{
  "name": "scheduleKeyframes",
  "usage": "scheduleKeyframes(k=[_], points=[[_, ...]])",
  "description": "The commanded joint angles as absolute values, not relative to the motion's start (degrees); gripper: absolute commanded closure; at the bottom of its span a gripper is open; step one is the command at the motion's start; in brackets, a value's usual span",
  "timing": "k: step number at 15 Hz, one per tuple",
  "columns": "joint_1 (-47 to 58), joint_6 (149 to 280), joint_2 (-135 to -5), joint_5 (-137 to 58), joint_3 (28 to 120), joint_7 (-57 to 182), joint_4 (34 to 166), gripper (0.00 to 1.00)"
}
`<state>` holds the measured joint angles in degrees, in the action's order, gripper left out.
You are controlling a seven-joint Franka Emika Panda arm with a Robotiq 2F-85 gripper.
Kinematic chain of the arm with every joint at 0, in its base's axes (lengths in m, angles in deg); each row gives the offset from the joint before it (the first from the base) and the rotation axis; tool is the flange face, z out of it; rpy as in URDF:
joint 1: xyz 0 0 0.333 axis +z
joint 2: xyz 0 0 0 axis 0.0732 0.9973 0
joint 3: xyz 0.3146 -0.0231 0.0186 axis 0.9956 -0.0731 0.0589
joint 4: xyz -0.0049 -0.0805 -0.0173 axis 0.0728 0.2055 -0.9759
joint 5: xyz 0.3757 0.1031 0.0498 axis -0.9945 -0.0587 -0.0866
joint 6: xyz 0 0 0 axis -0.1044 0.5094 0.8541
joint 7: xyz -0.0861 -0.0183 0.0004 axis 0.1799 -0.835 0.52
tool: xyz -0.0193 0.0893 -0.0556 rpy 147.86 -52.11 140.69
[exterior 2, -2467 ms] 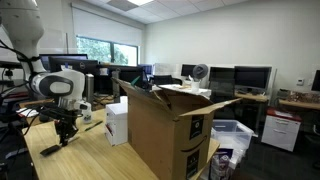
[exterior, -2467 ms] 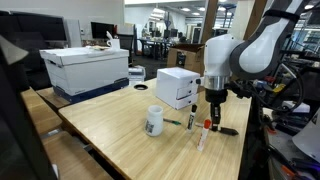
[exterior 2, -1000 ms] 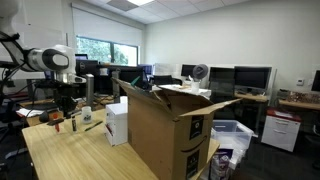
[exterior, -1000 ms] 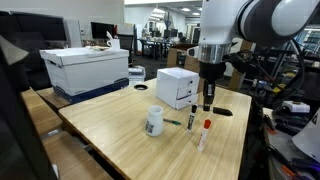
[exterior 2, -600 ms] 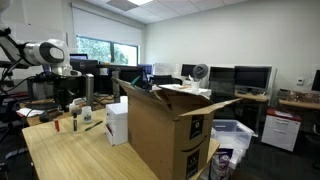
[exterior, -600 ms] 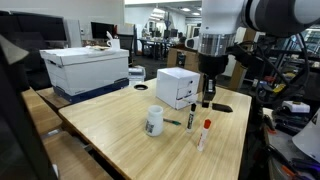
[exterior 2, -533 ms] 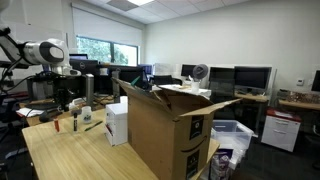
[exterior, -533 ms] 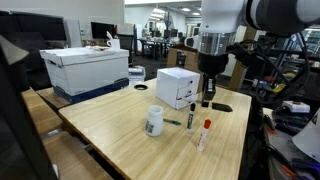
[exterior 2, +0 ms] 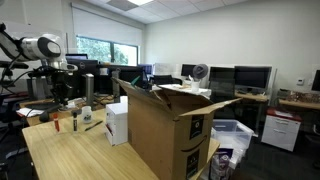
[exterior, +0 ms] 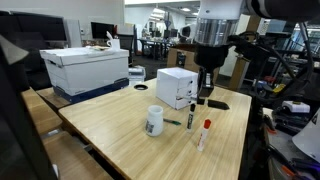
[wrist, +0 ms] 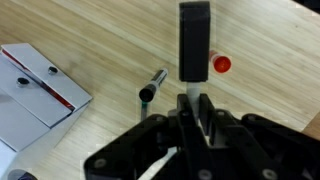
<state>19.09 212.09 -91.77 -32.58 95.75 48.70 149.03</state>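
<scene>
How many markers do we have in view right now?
3. The upright marker on the table; the dark marker lying beside the cup; the red-capped marker standing nearby. Others may be hidden.

A white robot arm [exterior 2: 42, 46] hangs its gripper [exterior 2: 61, 96] over a wood table [exterior 2: 70, 155] near some small pens [exterior 2: 73, 121], a white box [exterior 2: 117, 122] sits beside a big brown box [exterior 2: 165, 135], and dark screens [exterior 2: 250, 77] stand far behind.
</scene>
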Motion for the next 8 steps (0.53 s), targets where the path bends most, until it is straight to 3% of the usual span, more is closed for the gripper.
scheduleKeyframes(k=[1,8], points=[[19.7,212.6,-90.6,-31.6,96.2,48.0,147.8,0.93],[20.6,207.7,-84.3,-28.7,96.9,46.8,141.3,0.93]])
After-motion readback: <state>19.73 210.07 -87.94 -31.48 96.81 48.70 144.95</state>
